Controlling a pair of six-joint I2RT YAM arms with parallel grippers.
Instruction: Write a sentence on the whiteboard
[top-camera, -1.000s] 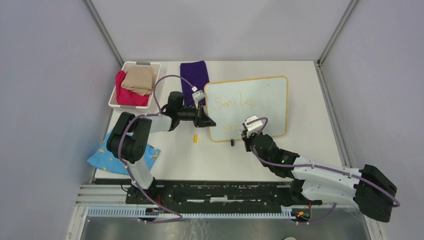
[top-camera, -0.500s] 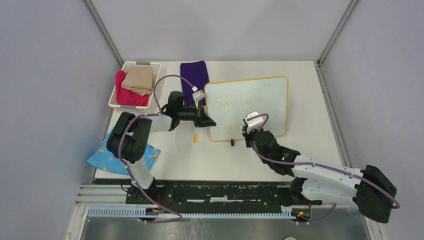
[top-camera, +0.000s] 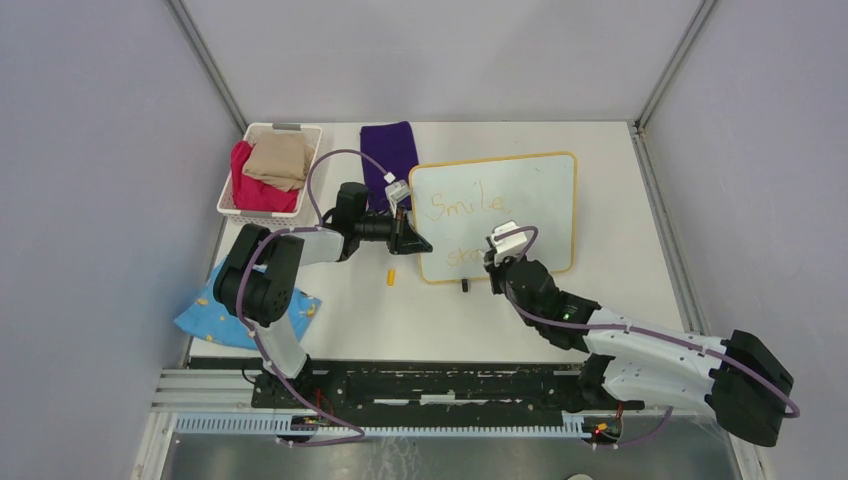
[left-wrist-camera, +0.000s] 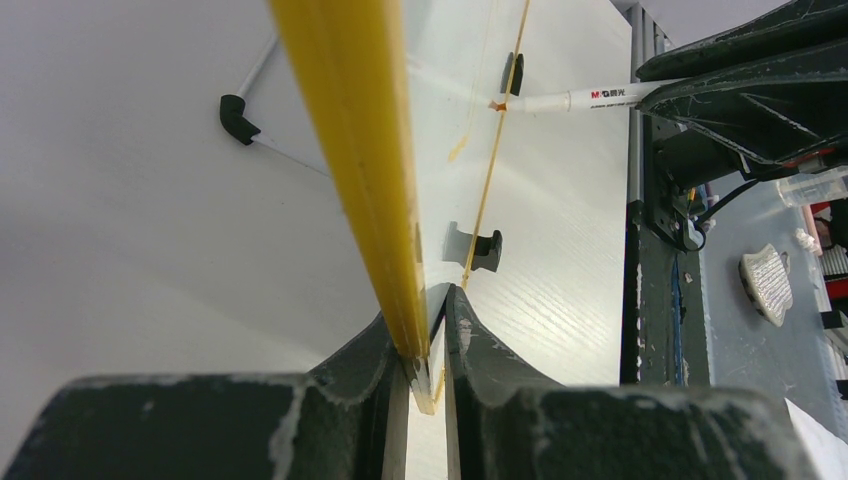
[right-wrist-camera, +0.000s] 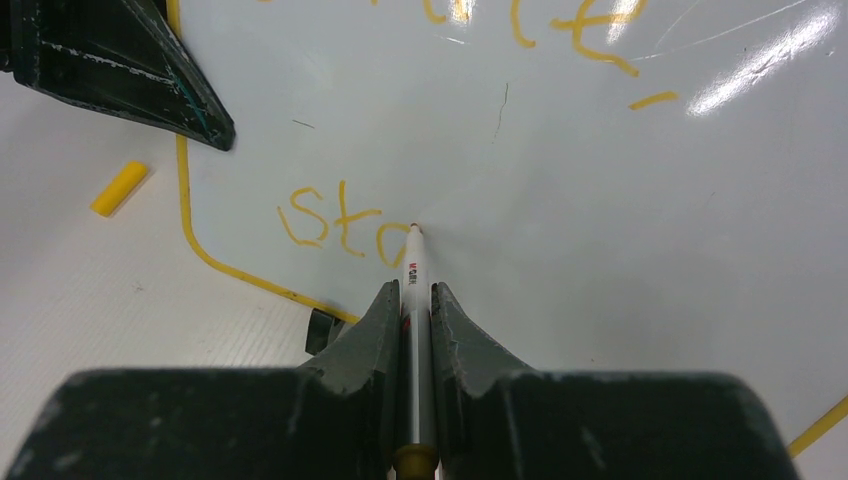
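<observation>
— On the white table (top-camera: 620, 300), right of centre: entry 1?
— 1 whiteboard (top-camera: 530, 215). Rectangular, with a glossy white face, a thin yellow-orange frame and rounded corners. A small black foot (top-camera: 465, 287) shows at the near edge. I cannot tell whether it lies flat or is slightly raised.
— Entry 2?
— 1 sentence (right-wrist-camera: 340, 225), in thin orange-yellow handwriting on 2 lines. "Smile," is above; below it are "st" and a third rounded letter.
— Entry 3?
— 1 marker (right-wrist-camera: 413, 262), with a slim white barrel and a printed label. Its orange tip touches the board at that third letter.
— Grippers?
— The right gripper (right-wrist-camera: 413, 292) has dark, scuffed jaws clamped on the marker's barrel. The left gripper (left-wrist-camera: 428, 345) has the same finish, with its jaws pinched on the frame at the board's left edge.
— Sundries?
— 1 yellow cap (top-camera: 391, 276), a short cylinder, lies on the table near the board's near-left corner. 1 white lattice basket (top-camera: 232, 205) holds red and beige cloth. 1 purple cloth (top-camera: 390, 150) lies just beyond the left gripper, and 1 blue patterned cloth (top-camera: 200, 320) is at the near left.
— Change against 1 second ago?
— The right wrist sits slightly higher. The board, the left arm and the loose items are as they were.
</observation>
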